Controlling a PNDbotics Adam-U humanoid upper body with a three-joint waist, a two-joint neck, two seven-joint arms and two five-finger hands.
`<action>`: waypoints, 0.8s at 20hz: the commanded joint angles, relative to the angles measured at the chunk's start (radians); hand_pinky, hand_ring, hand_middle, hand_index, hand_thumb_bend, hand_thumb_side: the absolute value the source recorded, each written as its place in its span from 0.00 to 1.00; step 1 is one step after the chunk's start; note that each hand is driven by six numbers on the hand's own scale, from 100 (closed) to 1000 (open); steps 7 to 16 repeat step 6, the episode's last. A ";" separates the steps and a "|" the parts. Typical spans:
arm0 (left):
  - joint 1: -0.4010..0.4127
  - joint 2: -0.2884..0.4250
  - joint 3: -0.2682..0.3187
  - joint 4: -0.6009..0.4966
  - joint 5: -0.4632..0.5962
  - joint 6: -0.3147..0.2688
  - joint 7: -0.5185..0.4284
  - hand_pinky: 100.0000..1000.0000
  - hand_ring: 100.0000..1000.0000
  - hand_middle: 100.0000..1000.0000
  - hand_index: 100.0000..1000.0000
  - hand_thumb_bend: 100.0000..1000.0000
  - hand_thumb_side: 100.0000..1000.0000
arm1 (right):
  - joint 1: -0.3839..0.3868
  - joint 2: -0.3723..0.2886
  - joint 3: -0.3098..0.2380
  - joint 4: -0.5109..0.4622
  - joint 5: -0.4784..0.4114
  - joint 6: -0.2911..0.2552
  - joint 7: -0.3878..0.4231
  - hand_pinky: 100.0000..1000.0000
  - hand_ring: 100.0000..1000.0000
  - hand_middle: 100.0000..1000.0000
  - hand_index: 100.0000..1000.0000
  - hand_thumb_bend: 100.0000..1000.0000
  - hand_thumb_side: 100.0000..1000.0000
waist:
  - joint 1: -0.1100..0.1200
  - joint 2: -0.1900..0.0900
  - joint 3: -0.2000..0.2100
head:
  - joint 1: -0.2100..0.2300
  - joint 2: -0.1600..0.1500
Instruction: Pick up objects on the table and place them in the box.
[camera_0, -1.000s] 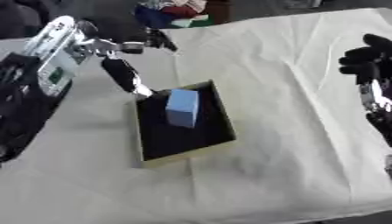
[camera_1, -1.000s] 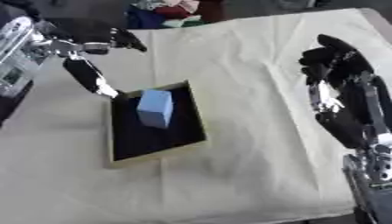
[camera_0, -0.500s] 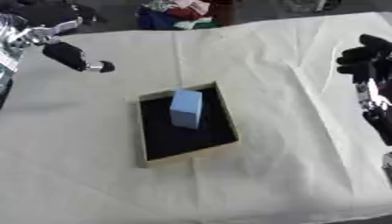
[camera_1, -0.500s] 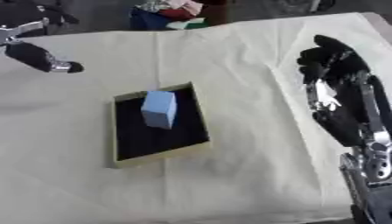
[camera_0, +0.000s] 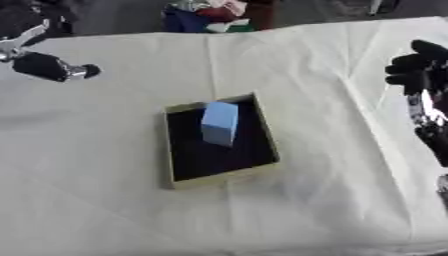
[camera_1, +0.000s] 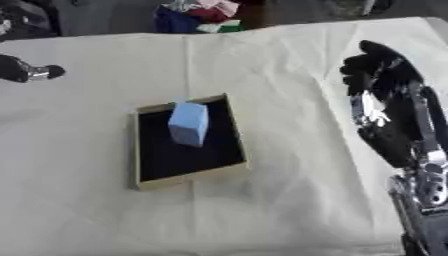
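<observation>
A shallow box (camera_0: 222, 178) with a tan rim and black inside lies in the middle of the cream cloth. A light blue block (camera_0: 220, 122) stands in its far part, leaning toward the far rim. My left hand (camera_0: 49, 68) shows at the upper left edge, well apart from the box, open with nothing in it; only a dark finger with a silver joint and a black tip is plain. My right hand (camera_1: 383, 86) rests at the right side, fingers up and relaxed, open and empty.
A cream cloth (camera_0: 332, 200) covers the table. A pile of coloured items (camera_0: 212, 11) in red, blue and green lies beyond the far edge. My right forearm (camera_1: 422, 175) runs down the right edge.
My left hand has pulled back from over the box toward the upper left. The blue block stays in the box. The right hand has hardly moved.
</observation>
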 joint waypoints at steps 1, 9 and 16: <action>0.005 0.046 0.019 -0.043 0.019 0.012 0.001 0.88 0.81 0.84 0.95 0.53 0.68 | -0.009 -0.013 -0.003 -0.021 -0.002 -0.002 0.000 0.68 0.69 0.64 0.85 0.00 0.45 | -0.001 -0.012 0.000 | 0.000 0.005; 0.036 0.044 0.019 -0.069 0.037 0.020 -0.006 0.87 0.81 0.84 0.95 0.53 0.67 | -0.007 -0.012 -0.002 -0.021 -0.002 -0.001 0.001 0.68 0.69 0.64 0.85 0.00 0.45 | -0.002 -0.012 0.004 | 0.003 0.005; 0.036 0.044 0.019 -0.069 0.037 0.020 -0.006 0.87 0.81 0.84 0.95 0.53 0.67 | -0.007 -0.012 -0.002 -0.021 -0.002 -0.001 0.001 0.68 0.69 0.64 0.85 0.00 0.45 | -0.002 -0.012 0.004 | 0.003 0.005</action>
